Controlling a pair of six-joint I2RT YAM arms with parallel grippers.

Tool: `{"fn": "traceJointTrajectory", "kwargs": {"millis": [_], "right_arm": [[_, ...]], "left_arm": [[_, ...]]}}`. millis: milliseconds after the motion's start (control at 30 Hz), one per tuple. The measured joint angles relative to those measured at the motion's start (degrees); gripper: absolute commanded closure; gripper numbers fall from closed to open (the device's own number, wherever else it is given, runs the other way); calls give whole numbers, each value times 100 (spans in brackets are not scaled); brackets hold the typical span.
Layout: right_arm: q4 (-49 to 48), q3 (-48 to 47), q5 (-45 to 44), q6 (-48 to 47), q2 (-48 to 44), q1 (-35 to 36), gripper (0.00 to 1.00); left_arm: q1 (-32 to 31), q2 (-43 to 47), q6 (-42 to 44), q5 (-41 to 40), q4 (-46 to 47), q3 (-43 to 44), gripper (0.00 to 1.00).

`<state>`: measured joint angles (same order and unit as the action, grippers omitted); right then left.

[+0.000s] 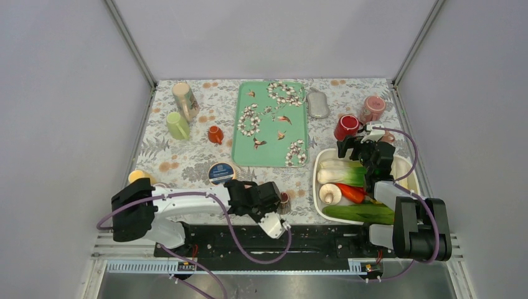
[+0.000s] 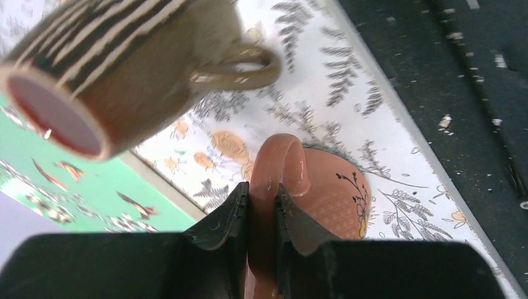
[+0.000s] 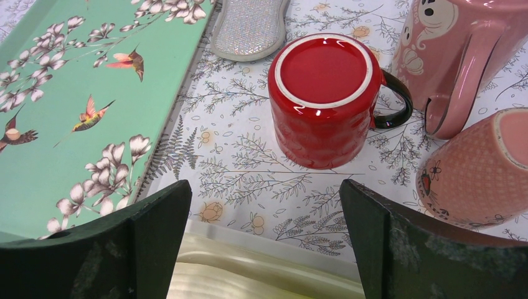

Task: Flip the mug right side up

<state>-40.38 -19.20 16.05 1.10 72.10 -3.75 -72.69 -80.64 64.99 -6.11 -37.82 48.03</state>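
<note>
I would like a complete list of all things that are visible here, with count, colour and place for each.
tray: 1, green, table centre
red mug: 1, red, upside down right of tray
pink mugs: 2, pink, beside red mug
pad: 1, grey, behind red mug
cups: 3, beige, light green, orange-red, left of tray
tin: 1, blue, in front of tray
yellow object: 1, yellow, left edge
striped mug: 1, tan with dark stripes, front centre
orange mug: 1, salmon-orange, front centre
dish: 1, white, front right, holding vegetables
left hand: 1, black, shut on orange mug handle
right hand: 1, black, open, near red mug
</note>
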Motion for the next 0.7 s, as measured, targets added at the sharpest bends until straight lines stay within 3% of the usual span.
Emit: {"fn": "traceJointTrajectory", "kwargs": {"millis": [367,567,700], "right_arm": [[667,-275,153,17,-275,0,1],[1005,-603,531,546,-586,15,1],[1801,-1268,579,822,-704,511,1]], "left_arm": [[1543,710,-1425,761,13,575,100],[2295,1113,-2352,1054,382,586,100],[2879,1119,-3154,1305,804,592,100]]}}
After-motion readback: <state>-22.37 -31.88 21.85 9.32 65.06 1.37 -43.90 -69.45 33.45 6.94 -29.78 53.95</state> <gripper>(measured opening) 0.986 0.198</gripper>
